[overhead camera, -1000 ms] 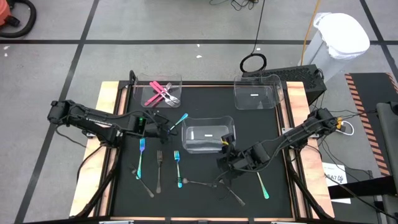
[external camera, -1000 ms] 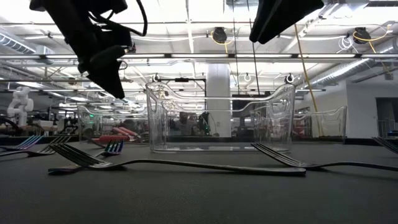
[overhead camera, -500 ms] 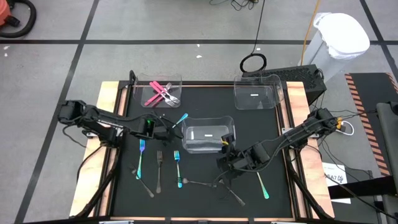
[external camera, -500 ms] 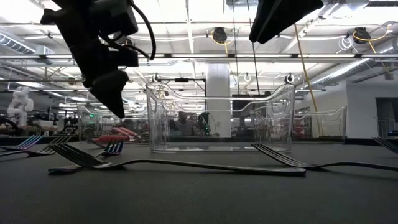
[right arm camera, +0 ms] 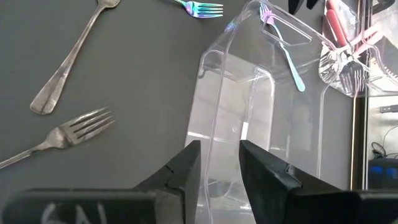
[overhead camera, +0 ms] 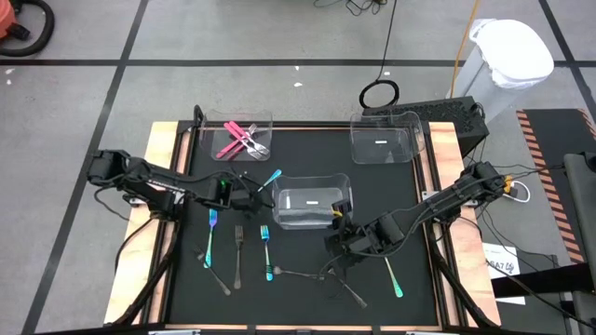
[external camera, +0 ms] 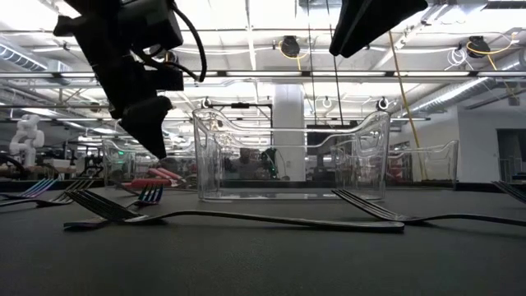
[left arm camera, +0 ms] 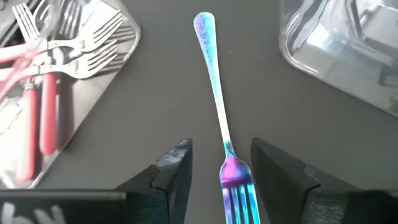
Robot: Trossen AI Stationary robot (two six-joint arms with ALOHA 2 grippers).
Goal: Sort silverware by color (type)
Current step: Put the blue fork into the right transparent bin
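The left hand hangs released over the tines of an iridescent fork, which lies flat on the counter between the bin of pink forks and the middle clear bin. The right hand waits released, empty, near that middle bin.

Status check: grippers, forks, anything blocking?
Left gripper open, straddling the teal fork on the mat. Right gripper open, empty, at the middle bin. Pink forks binned. No blockage.
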